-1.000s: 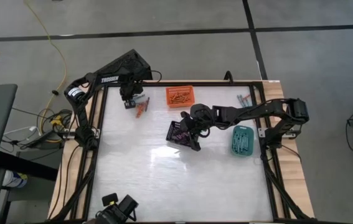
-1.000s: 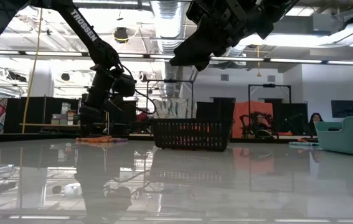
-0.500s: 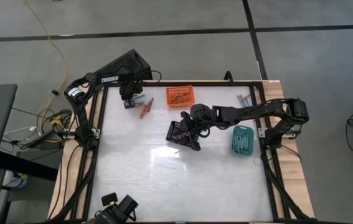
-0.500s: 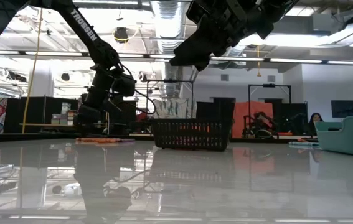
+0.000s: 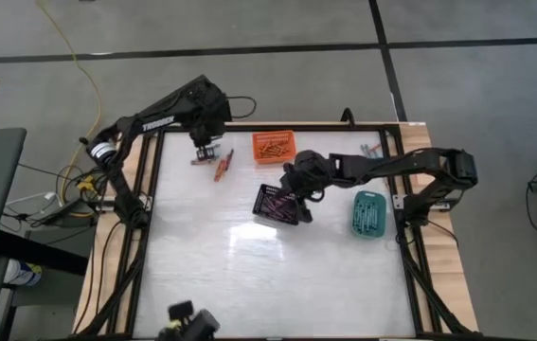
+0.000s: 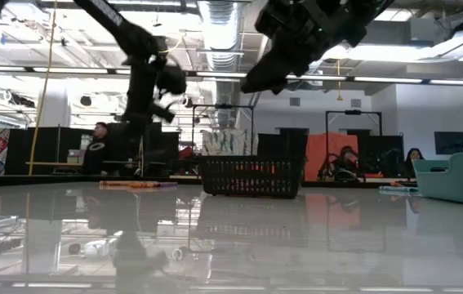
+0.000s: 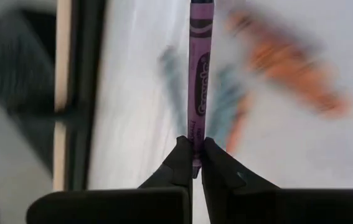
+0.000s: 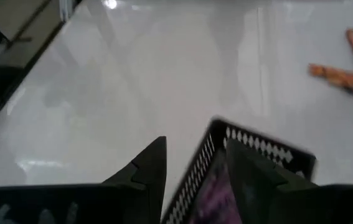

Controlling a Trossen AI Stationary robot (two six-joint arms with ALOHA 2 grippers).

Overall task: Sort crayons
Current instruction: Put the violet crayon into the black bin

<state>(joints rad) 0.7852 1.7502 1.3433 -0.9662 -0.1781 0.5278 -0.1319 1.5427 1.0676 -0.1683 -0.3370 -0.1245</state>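
My left gripper (image 5: 206, 152) is at the table's far left, above a small pile of orange and teal crayons (image 5: 219, 167). It is shut on a purple crayon (image 7: 199, 68). My right gripper (image 5: 298, 189) is open and empty, high over the black basket (image 5: 277, 205). That basket holds purple crayons (image 8: 212, 196). In the right wrist view the basket's near wall (image 8: 208, 152) shows between my fingers, well below them. The orange basket (image 5: 274, 147) holds orange crayons and the teal basket (image 5: 368, 214) holds teal ones. My left gripper pinches one end of the purple crayon (image 7: 194, 138) between its two fingertips. The crayon sticks out across the fingers. It is lifted clear of the table and of the pile below.
A few loose crayons (image 5: 370, 150) lie at the far right, near the black frame (image 5: 396, 142) round the table. The middle and near part of the white tabletop (image 5: 268, 275) is bare. In the low view the black basket (image 6: 251, 175) stands in the middle and the teal basket (image 6: 460, 180) at the right.
My left gripper has risen from the crayon pile with the purple crayon and gone a little to the right. The crayon is now clear of the table. My right gripper has drawn back a little toward the far edge, so more of the black basket shows.
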